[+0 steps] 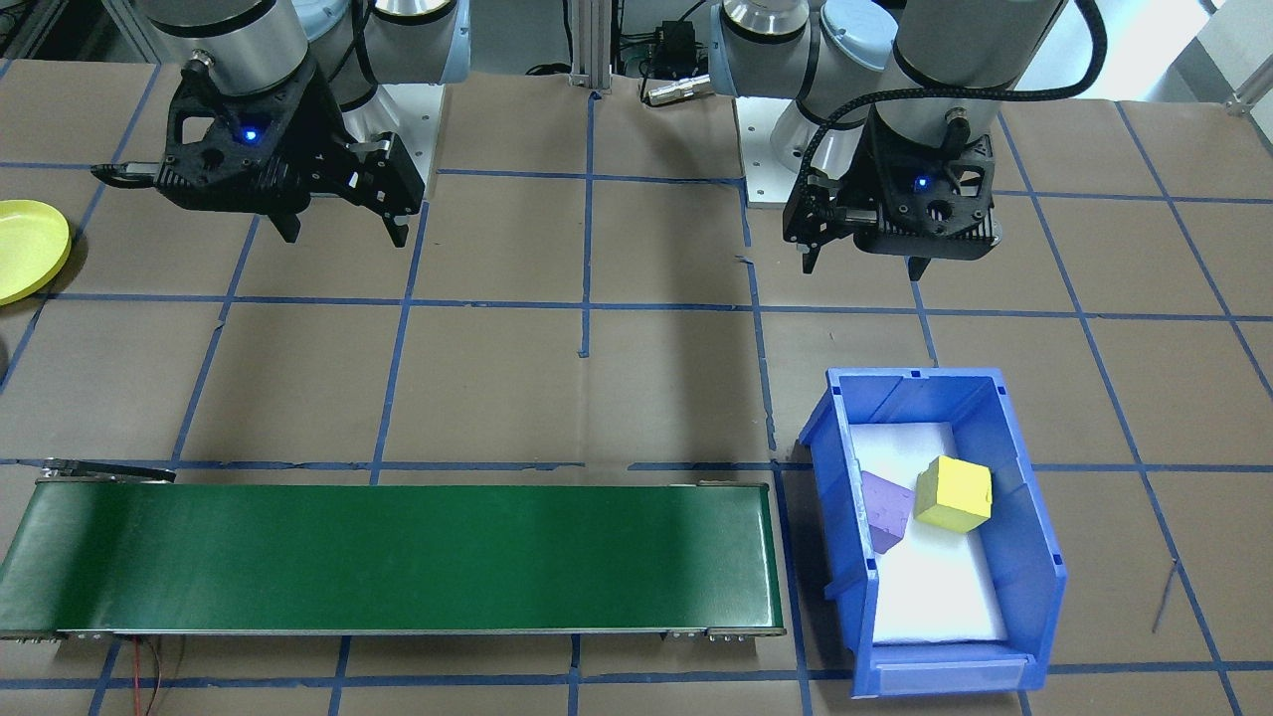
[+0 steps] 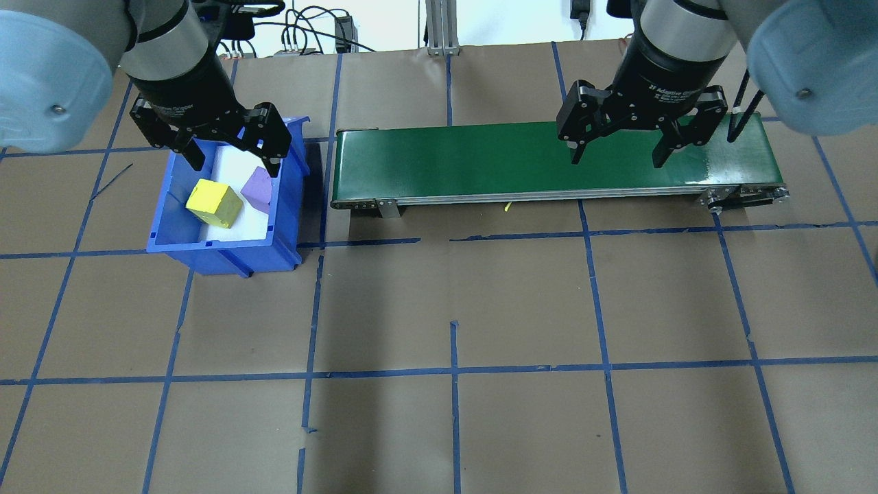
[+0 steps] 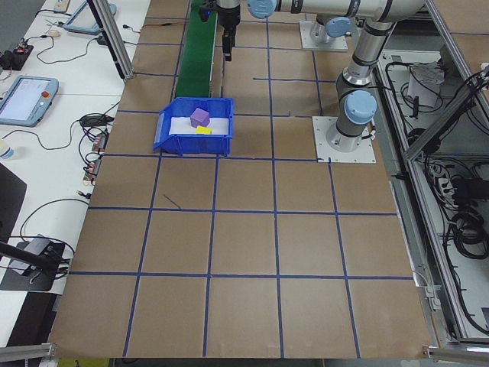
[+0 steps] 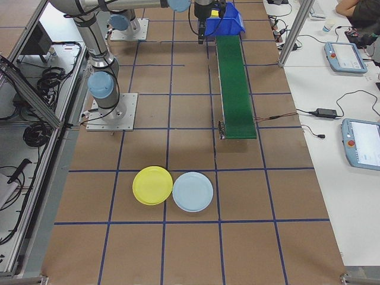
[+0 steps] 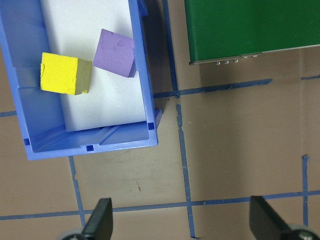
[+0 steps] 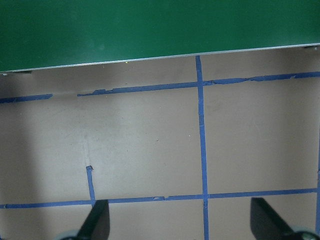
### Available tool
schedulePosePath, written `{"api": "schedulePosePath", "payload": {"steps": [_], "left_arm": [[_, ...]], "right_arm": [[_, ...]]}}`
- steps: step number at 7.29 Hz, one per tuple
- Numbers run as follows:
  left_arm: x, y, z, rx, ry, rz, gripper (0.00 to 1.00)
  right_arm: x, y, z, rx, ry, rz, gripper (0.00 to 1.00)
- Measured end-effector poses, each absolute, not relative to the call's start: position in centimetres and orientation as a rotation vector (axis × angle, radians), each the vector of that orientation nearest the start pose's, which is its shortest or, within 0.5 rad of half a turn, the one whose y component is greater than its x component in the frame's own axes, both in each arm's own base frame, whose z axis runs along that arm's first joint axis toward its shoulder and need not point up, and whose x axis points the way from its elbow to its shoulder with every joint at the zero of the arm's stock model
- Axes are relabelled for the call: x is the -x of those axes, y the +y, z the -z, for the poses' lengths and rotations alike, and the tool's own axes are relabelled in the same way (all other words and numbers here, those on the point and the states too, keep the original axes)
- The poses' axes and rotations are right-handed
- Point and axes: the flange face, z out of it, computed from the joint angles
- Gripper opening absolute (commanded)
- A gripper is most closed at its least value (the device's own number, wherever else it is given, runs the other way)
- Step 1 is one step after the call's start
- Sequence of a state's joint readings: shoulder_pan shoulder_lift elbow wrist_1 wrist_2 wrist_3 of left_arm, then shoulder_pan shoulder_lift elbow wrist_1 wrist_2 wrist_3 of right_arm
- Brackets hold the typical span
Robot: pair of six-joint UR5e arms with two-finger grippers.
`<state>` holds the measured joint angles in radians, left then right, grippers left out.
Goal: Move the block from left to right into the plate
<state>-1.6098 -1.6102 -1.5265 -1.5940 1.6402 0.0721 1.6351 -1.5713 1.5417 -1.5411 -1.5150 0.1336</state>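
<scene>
Two blocks, yellow (image 2: 214, 204) and purple (image 2: 258, 187), lie tilted in the blue bin (image 2: 226, 257) at the overhead view's upper left, corners up, no long axis. Both claws, left (image 2: 236, 152) and right (image 2: 616, 147), hang spread and empty. The tilted faces may slip from the fingers; the yellow plate (image 1: 28, 249) sits at the front view's left edge.

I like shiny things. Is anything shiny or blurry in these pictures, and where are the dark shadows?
Overhead view: soft glare along the green belt, blurry pale arm joints in the corners. Front-facing view: a wide dark shadow crosses the table above the belt. Right wrist view: a shadow darkens the left side, and the fingers look blurred.
</scene>
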Motion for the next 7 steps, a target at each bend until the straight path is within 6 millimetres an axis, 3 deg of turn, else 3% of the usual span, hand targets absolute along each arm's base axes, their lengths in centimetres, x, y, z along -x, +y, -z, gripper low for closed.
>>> {"api": "schedulePosePath", "payload": {"steps": [5, 7], "left_arm": [[14.6, -50.2, -48.3, -0.174, 3.063, -0.039, 1.00], [13.1, -50.7, -48.4, -0.055, 3.062, -0.032, 1.00]], "right_arm": [[-17.0, -48.2, -50.0, -0.107, 3.085, -0.006, 1.00], [-17.0, -48.2, -50.0, -0.107, 3.087, -0.006, 1.00]]}}
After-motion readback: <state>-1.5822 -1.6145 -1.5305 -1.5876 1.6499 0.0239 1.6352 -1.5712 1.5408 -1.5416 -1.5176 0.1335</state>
